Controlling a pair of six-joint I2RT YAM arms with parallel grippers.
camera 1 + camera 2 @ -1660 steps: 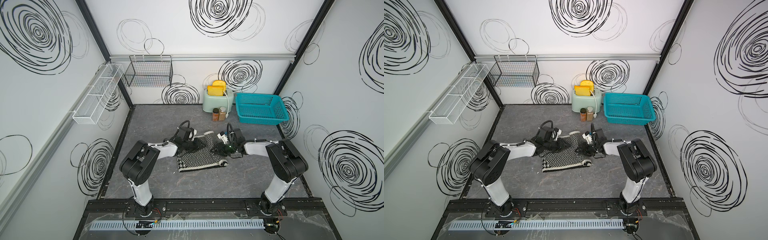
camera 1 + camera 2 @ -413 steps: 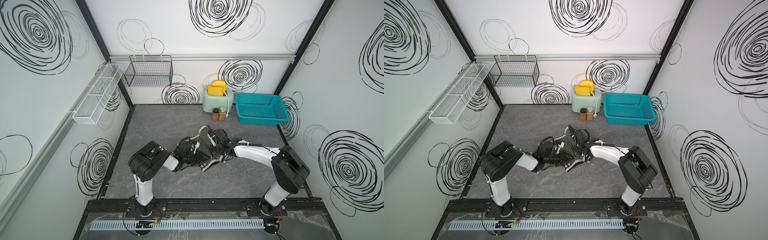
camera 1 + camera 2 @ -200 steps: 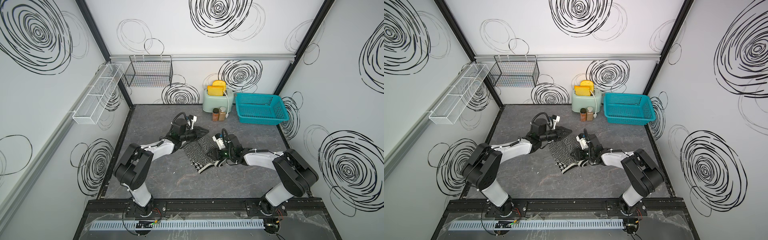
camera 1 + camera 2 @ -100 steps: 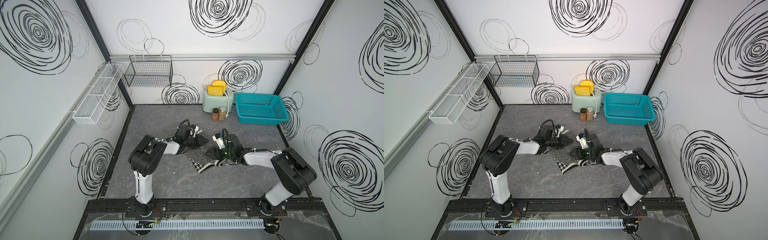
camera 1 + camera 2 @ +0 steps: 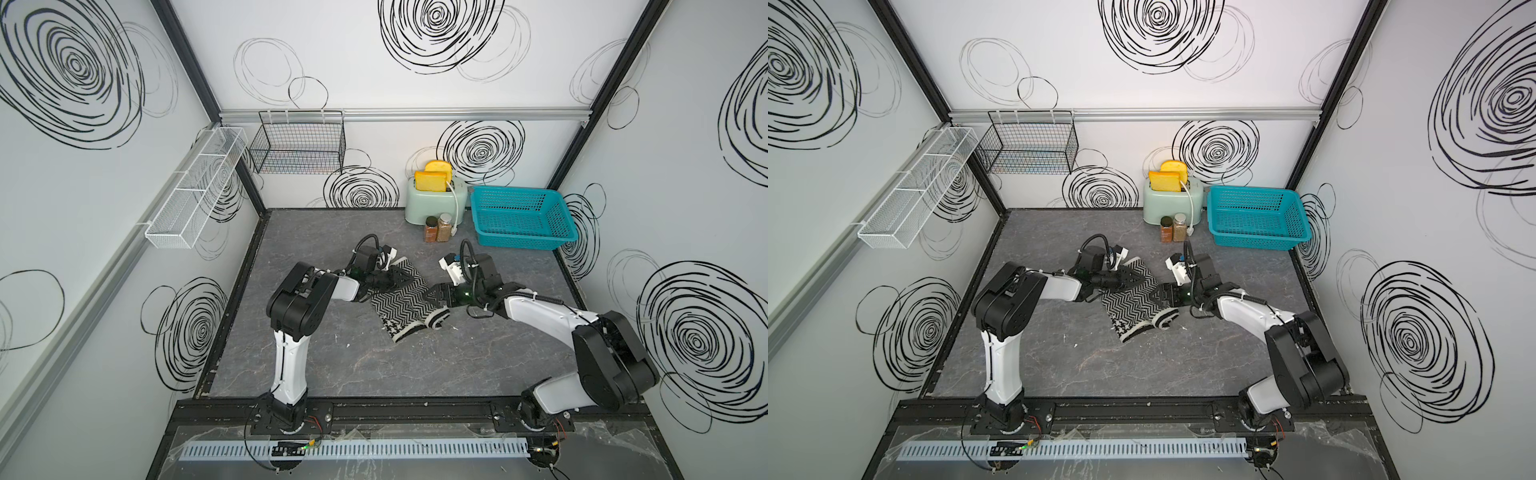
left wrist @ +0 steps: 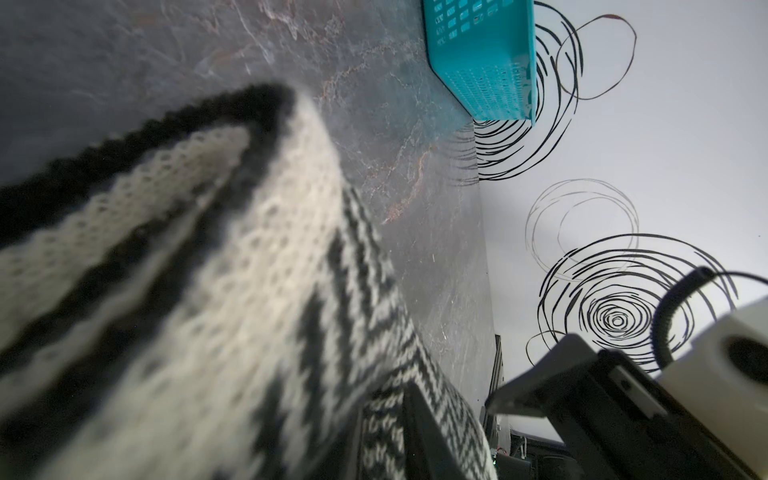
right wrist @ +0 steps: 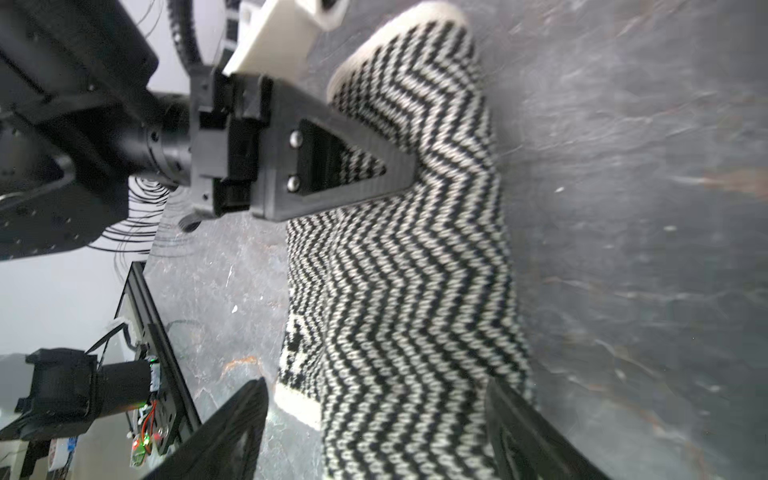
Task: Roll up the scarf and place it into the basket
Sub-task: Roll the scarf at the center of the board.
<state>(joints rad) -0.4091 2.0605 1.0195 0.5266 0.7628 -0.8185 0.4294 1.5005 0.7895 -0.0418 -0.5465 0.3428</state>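
Risk: right end effector point(image 5: 433, 296) stands wide astride the loosely folded scarf point(image 5: 399, 308), and only the left end effector point(image 5: 397, 277) pinches its far edge, so the layers may slump and unroll.

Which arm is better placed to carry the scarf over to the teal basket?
Probably the right. The basket sits nearer that arm, and the right gripper is open around the scarf. The left gripper pinches the scarf's far end, farther away.
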